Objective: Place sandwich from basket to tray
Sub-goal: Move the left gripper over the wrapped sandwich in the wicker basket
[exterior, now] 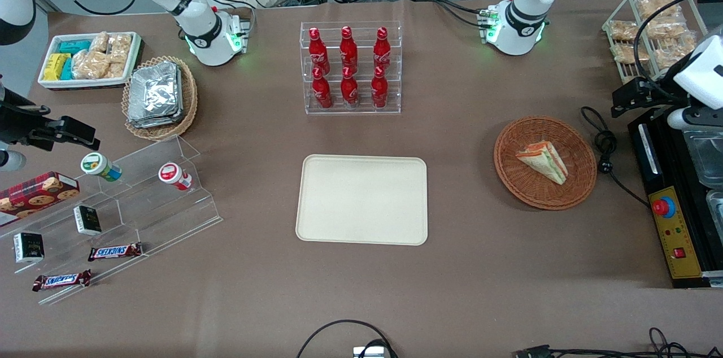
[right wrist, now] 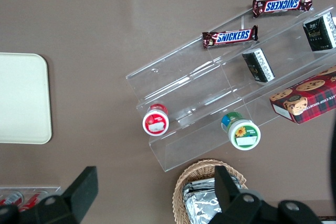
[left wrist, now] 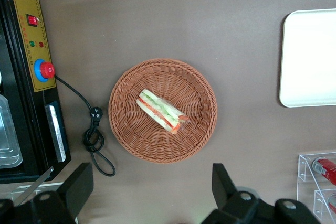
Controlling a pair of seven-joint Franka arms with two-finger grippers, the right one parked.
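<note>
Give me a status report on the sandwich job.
Left gripper open, hovering above the round reddish-brown wicker basket. Triangular white-bread sandwich lying in the basket, untouched. Cream rectangular plastic tray bare. Nothing in the way.

My gripper (left wrist: 152, 182) is matte black with two blocky fingers (left wrist: 79, 187) set wide apart; in the front view it sits at the frame's right edge. My arm (exterior: 703, 73) is glossy white with black joint bands. Green lights glow on my base (exterior: 517, 33), which trails black cables.
</note>
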